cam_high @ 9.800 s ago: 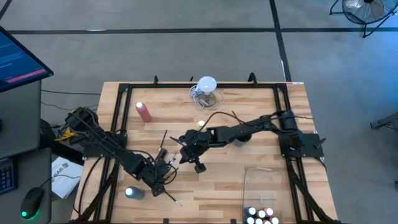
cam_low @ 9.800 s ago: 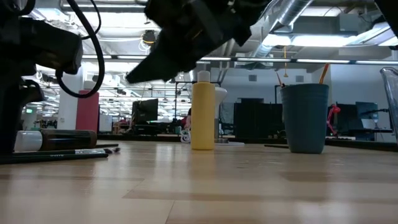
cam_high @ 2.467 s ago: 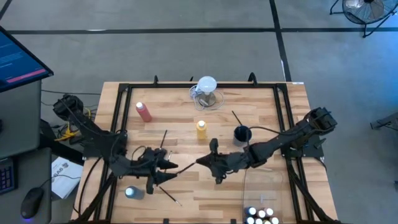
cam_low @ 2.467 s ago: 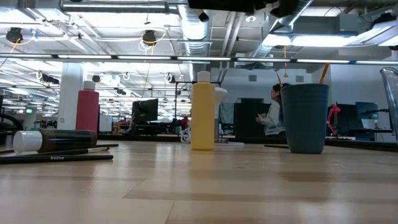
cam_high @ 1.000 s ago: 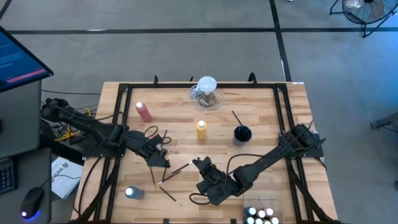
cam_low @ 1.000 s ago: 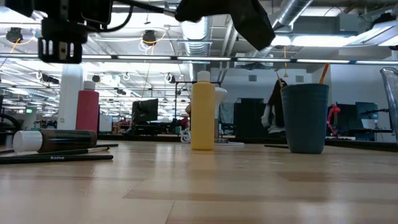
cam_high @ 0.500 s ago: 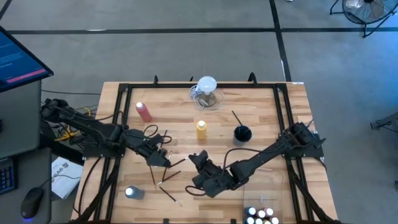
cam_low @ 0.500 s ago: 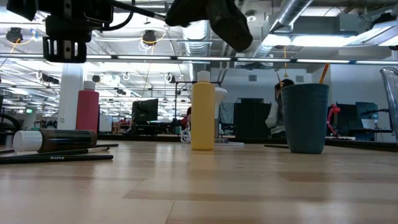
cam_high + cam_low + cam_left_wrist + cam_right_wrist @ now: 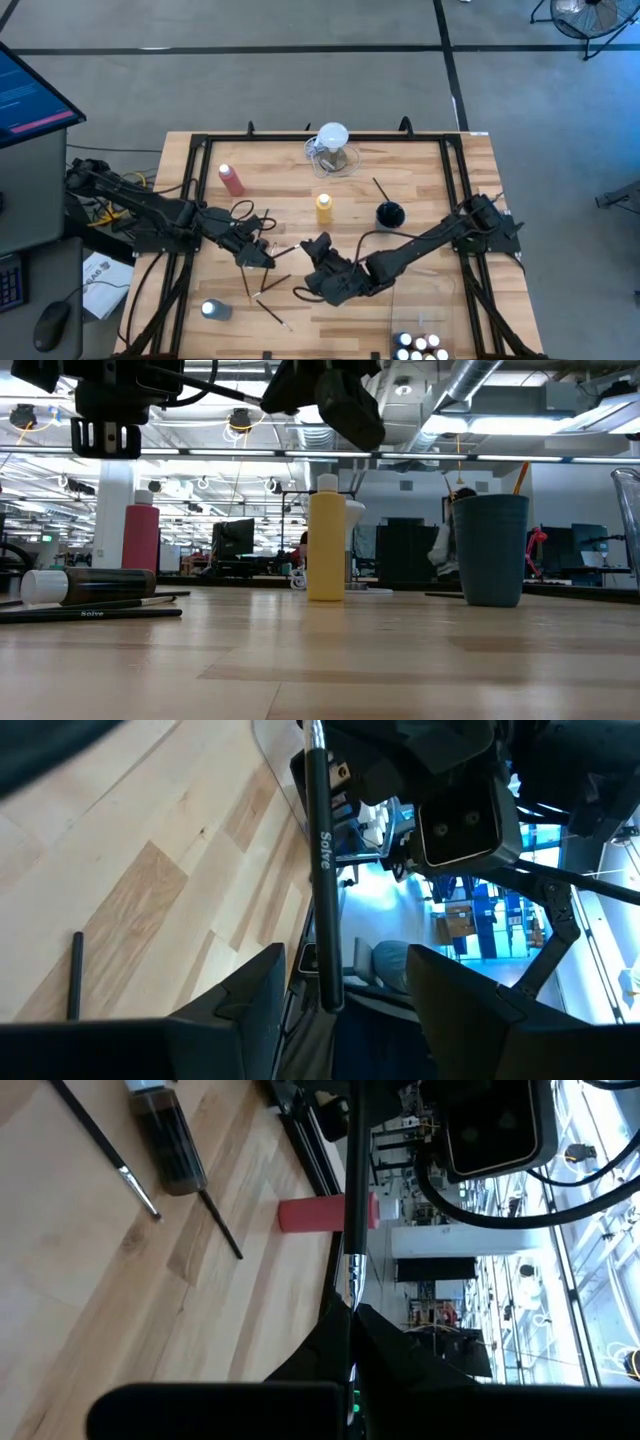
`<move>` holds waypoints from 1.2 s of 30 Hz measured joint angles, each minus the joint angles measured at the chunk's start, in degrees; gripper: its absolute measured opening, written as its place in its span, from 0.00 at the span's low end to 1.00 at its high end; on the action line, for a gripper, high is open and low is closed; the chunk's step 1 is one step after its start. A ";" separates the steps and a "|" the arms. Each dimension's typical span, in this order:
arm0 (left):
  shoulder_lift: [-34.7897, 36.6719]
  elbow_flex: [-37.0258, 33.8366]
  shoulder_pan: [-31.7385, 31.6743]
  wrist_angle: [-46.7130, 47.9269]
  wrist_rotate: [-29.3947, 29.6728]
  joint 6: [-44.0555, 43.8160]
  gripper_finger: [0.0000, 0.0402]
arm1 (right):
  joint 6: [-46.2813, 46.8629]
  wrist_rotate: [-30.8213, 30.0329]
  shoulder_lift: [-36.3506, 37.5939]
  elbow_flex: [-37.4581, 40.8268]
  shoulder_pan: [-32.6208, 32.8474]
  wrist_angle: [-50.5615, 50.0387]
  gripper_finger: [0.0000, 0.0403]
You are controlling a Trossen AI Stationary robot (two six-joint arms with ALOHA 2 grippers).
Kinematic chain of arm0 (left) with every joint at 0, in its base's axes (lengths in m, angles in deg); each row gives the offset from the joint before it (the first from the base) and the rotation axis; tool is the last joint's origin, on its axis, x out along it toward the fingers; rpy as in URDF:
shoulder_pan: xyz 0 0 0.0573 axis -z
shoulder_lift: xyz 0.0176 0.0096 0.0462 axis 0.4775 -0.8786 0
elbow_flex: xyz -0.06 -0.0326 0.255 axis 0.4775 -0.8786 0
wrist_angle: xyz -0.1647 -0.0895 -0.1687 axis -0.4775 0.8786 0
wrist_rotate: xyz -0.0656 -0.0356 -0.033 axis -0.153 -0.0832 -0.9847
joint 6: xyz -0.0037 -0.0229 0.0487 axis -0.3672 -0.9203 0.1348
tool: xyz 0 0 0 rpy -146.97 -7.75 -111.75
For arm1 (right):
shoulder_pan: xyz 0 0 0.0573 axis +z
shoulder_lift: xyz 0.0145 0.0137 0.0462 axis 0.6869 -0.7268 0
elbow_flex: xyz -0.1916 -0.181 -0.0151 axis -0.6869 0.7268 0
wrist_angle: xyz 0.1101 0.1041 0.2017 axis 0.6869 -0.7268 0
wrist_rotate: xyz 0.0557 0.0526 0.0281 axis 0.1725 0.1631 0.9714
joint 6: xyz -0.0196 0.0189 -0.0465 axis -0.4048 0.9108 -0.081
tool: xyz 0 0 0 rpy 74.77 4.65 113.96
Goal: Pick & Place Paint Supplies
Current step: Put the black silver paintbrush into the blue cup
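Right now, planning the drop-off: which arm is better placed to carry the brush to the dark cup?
Right. The right gripper is shut on the paintbrush, the left gripper stands open around it, and the dark cup sits on the right arm's side.

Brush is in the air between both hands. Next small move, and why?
Probably close the left hand on the paintbrush, likely to take it from the right hand. The right hand is shut on one end of it, while the left hand has its fingers standing apart on either side of the handle, so the handover is still under way.
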 joint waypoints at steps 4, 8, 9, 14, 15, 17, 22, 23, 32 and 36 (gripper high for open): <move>0.00 0.00 0.00 -0.08 0.00 -0.01 0.40 | 0.06 0.02 0.00 0.00 0.05 -0.02 0.00; 0.00 0.00 0.00 -0.29 0.00 0.00 0.32 | 0.04 0.02 0.02 0.00 0.05 -0.02 0.00; 0.00 0.00 0.00 -0.37 0.01 0.00 0.30 | 0.04 0.02 0.02 0.00 0.04 -0.02 0.00; 0.00 0.00 0.00 -0.41 0.00 0.00 0.23 | 0.04 0.02 0.02 0.00 0.03 -0.02 0.00; 0.00 0.00 0.00 -0.39 0.00 -0.01 0.22 | 0.04 0.00 0.02 0.00 0.03 -0.02 0.00; 0.00 0.00 -0.01 -0.39 0.00 0.00 0.19 | 0.04 0.00 0.04 0.00 0.03 -0.02 0.00; -0.02 0.00 -0.04 -0.19 -0.13 1.60 0.05 | 1.36 0.00 0.09 0.00 0.05 0.20 0.00; -0.02 0.00 -0.04 -0.11 -0.44 1.86 0.03 | 2.56 0.00 0.09 0.00 0.07 0.46 0.01; -0.05 0.00 -0.04 -0.46 -1.17 3.89 0.00 | 4.69 0.00 0.09 0.02 0.12 1.99 0.10; -1.04 0.02 -0.02 -0.44 -1.25 4.35 0.00 | 6.05 -0.06 0.09 0.02 0.05 4.53 0.14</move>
